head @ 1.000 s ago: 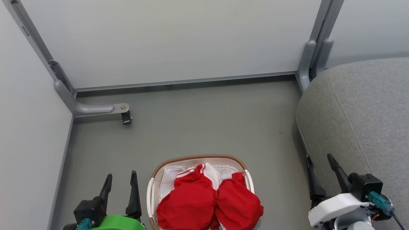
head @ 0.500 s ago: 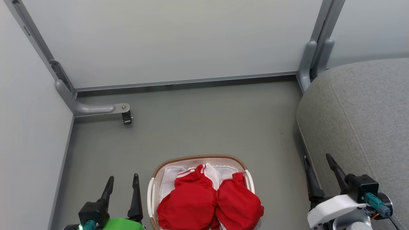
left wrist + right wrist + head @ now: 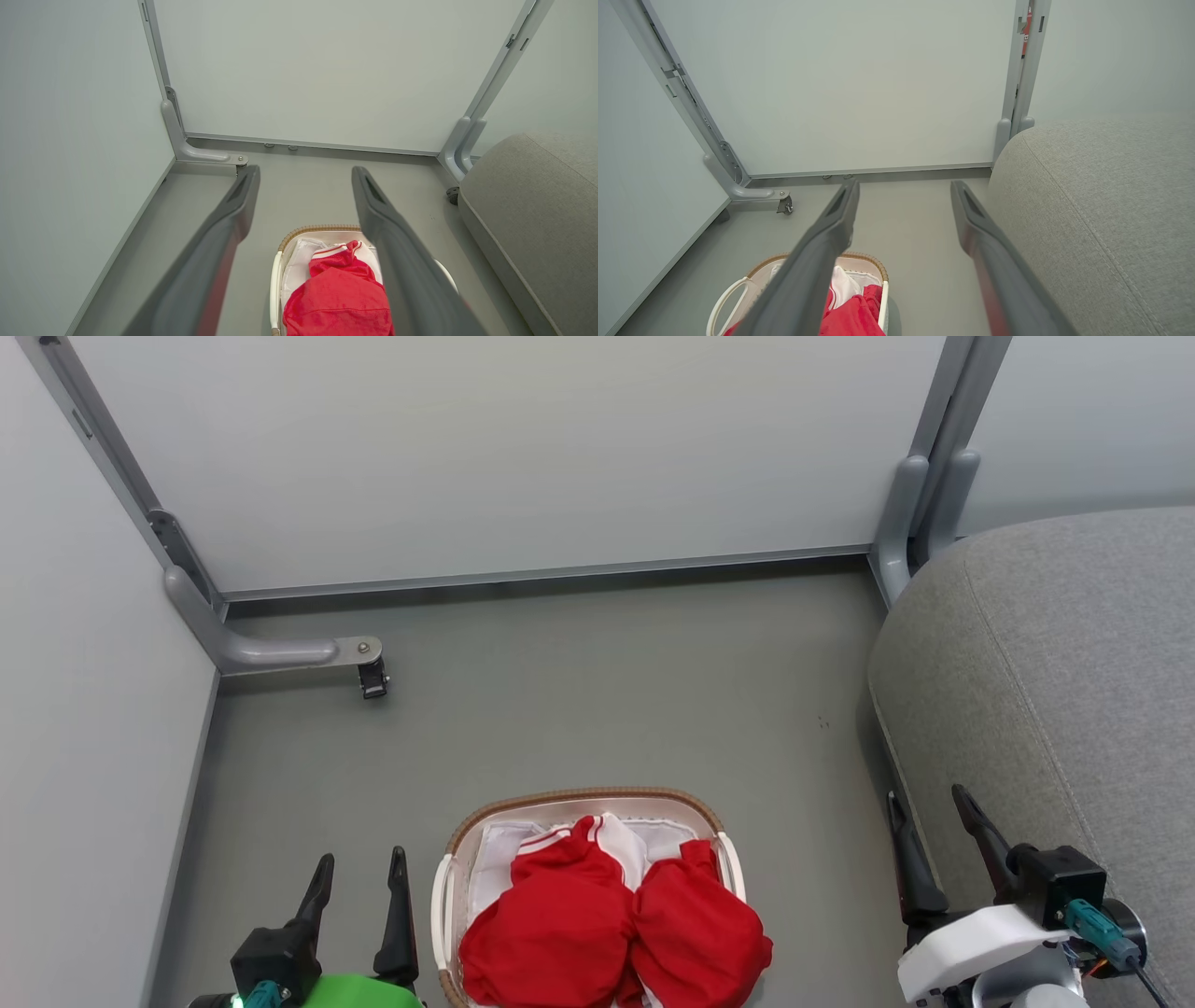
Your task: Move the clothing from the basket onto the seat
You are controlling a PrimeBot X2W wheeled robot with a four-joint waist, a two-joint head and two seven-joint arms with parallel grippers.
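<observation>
Two bright red garments (image 3: 611,929) with white stripe trim lie bunched in the oval white basket (image 3: 579,800) on the floor at the bottom centre of the head view. The clothing (image 3: 338,301) and basket rim (image 3: 317,228) show again between my left fingers, and the basket (image 3: 733,291) with red cloth (image 3: 852,317) sits low left in the right wrist view. No number is visible. My left gripper (image 3: 362,866) stands open left of the basket, holding nothing. My right gripper (image 3: 929,803) stands open to the right, beside the edge of the large grey seat (image 3: 1055,681), also empty.
White partition panels close off the back and left. A grey panel foot with a castor (image 3: 372,679) juts onto the floor at the back left. A grey post (image 3: 920,504) stands at the back right corner beside the seat. Grey floor (image 3: 597,700) lies beyond the basket.
Both grippers have slipped slightly lower in the head view since a second ago; both stay open. The basket and clothing lie as before.
</observation>
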